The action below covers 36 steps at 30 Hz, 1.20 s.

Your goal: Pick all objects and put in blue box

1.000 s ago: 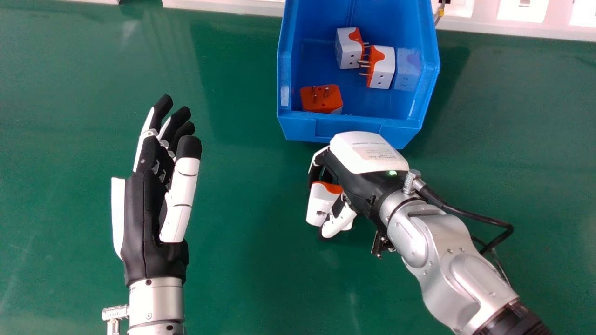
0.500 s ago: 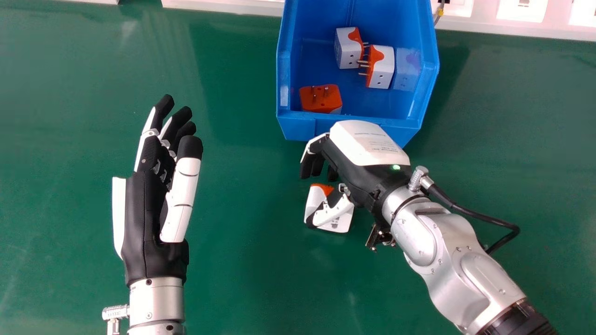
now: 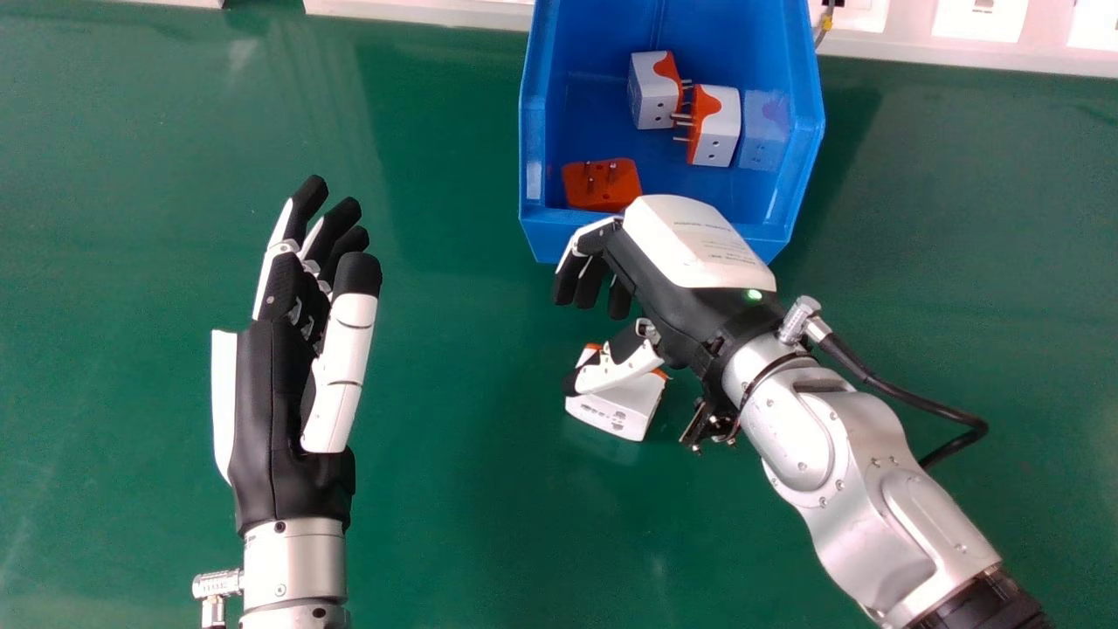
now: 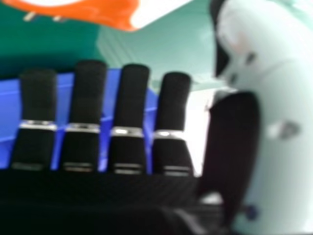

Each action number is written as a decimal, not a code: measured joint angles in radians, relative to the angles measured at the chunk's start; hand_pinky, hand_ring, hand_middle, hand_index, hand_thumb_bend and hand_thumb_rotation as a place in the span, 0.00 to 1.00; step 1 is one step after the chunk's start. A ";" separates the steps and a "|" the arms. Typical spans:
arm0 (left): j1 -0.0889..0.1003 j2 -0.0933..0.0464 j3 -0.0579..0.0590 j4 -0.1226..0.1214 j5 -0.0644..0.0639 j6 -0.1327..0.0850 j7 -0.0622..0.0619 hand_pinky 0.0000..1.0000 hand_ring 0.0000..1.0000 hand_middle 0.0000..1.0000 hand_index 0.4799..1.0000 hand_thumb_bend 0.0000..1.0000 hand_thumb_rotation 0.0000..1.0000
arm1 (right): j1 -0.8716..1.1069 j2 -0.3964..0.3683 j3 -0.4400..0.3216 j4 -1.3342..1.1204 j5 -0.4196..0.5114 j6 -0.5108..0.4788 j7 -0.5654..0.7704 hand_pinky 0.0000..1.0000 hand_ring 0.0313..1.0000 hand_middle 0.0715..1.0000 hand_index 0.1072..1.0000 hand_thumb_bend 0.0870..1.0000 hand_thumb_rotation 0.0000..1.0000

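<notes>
Tabletop: glossy green surface (image 3: 437, 507), with a white ledge (image 3: 419, 14) along its far side.
Blue box: open plastic bin (image 3: 534, 131) on the tabletop, beyond the right hand.
Inside: one white-and-orange block-shaped plug adaptor (image 3: 648, 96), another white-and-orange adaptor (image 3: 719, 131) just beside it, their metal prongs facing each other, and an orange-faced adaptor (image 3: 603, 185) near the front wall, prongs up.
Loose adaptor: white block with orange trim (image 3: 616, 418), on the tabletop in front of the box, partly behind the right thumb in the head view.
Right hand: black and white (image 3: 668, 301), fingers apart from the thumb and clamped on nothing; whether the thumb touches the loose adaptor, I cannot tell.
Left hand: idle at the head view's left (image 3: 275, 411), fingers extended, holding nothing.
Progress: three adaptors are in; one visible adaptor is left, so the job looks most of the way done.
Next: likely a grasp on that last block, then a lift over the front wall; a loose pinch could let it slip.
</notes>
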 measured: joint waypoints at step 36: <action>0.006 0.000 0.002 0.007 -0.003 -0.005 0.000 0.82 0.87 0.88 0.82 0.74 0.78 | -0.077 0.005 0.131 -0.191 -0.310 0.448 0.494 0.55 0.64 0.70 0.67 0.71 0.07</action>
